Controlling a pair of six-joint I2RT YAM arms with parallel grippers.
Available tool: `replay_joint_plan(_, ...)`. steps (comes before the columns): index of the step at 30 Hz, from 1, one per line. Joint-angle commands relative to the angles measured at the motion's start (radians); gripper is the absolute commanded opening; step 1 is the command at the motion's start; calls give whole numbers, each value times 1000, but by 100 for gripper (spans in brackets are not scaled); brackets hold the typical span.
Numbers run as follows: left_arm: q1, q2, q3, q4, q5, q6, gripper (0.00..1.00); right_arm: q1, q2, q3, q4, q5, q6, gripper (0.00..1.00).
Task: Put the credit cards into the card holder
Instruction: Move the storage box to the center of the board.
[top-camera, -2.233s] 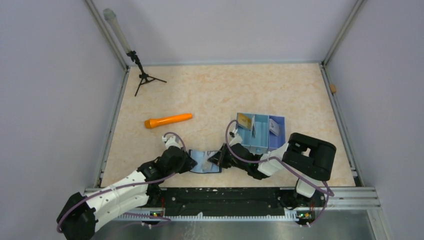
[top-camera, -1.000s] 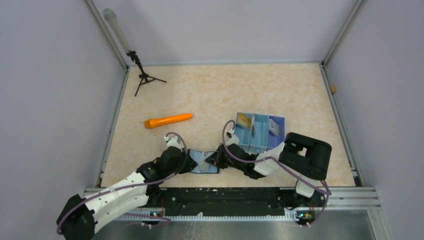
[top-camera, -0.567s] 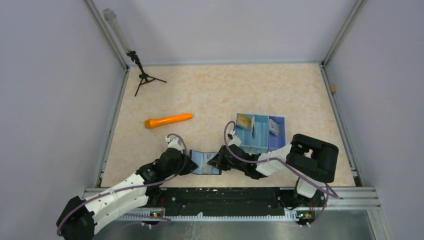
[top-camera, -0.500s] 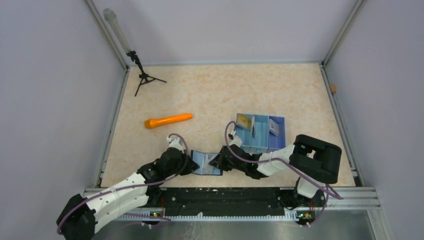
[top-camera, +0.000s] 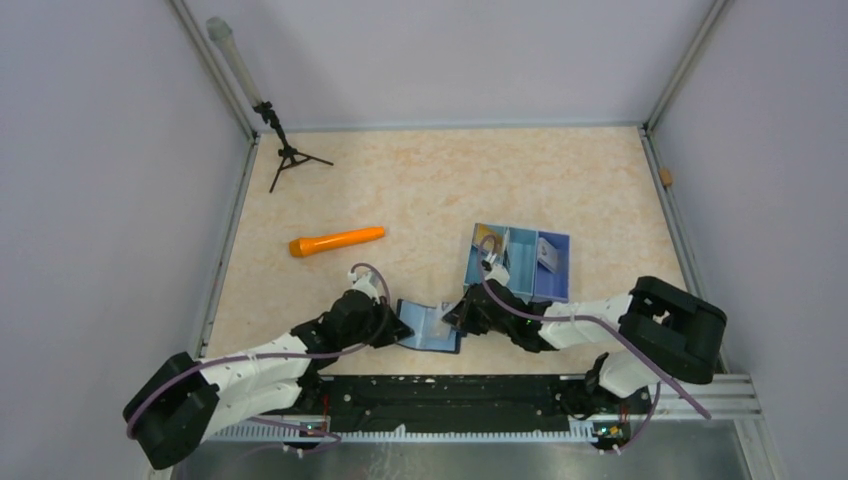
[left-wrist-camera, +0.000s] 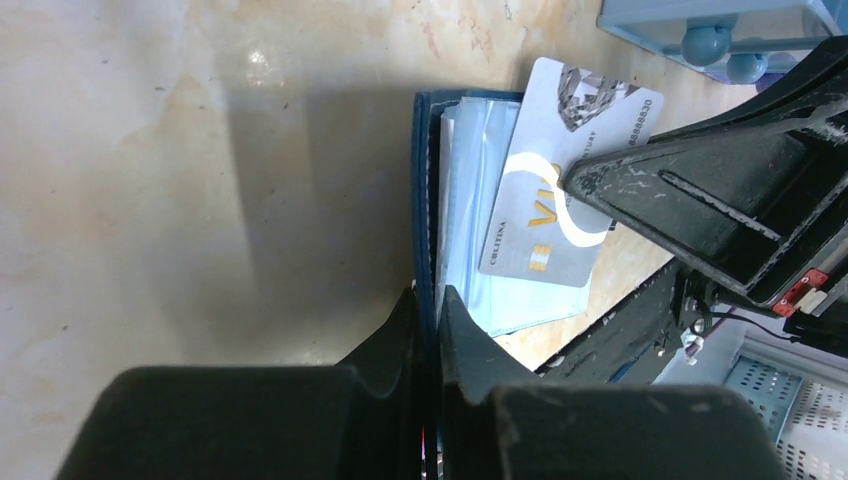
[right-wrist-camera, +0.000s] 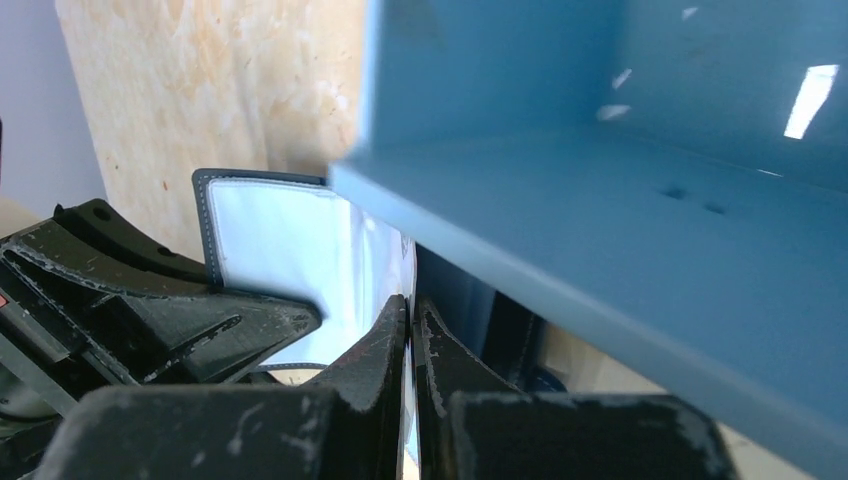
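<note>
The card holder (top-camera: 430, 326) lies open near the table's front edge, navy outside, pale blue inside (left-wrist-camera: 468, 240). My left gripper (top-camera: 392, 325) is shut on its navy left edge (left-wrist-camera: 428, 292). My right gripper (top-camera: 457, 320) is shut on a white-silver credit card (left-wrist-camera: 560, 190), which lies over the wallet's pale blue slots. In the right wrist view the right gripper (right-wrist-camera: 410, 302) pinches the card's thin edge in front of the wallet's inside (right-wrist-camera: 285, 240). A gold card (top-camera: 488, 243) and a white card (top-camera: 548, 255) lie in the blue tray (top-camera: 520, 285).
The blue tray stands just behind my right gripper and fills the right wrist view (right-wrist-camera: 620, 170). An orange flashlight (top-camera: 336, 241) lies left of centre. A small black tripod (top-camera: 290, 155) stands at the back left. The black front rail (top-camera: 450, 395) runs just below the wallet.
Both grippers and the wallet have shifted slightly right. The right arm's elbow has swung out to the right. The left gripper has closed on the wallet; the right grip is unchanged.
</note>
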Motion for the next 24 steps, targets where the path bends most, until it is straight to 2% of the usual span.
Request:
replay_joint_plan(1,1,78,48,111,0,0,0,-66,-60,-58,-189,41,-94,0)
replay_joint_plan(10,-7,277,112,264,1,-13,0,-232,-219,-109,-266,6,-217,0)
replay_joint_plan(16,-7,299,160,215,-81,9,0,-345,-313,-125,-331,4,-280,0)
replay_joint_plan(24,-5,330,181,181,-99,27,0,-491,-365,-123,-352,0,-366,0)
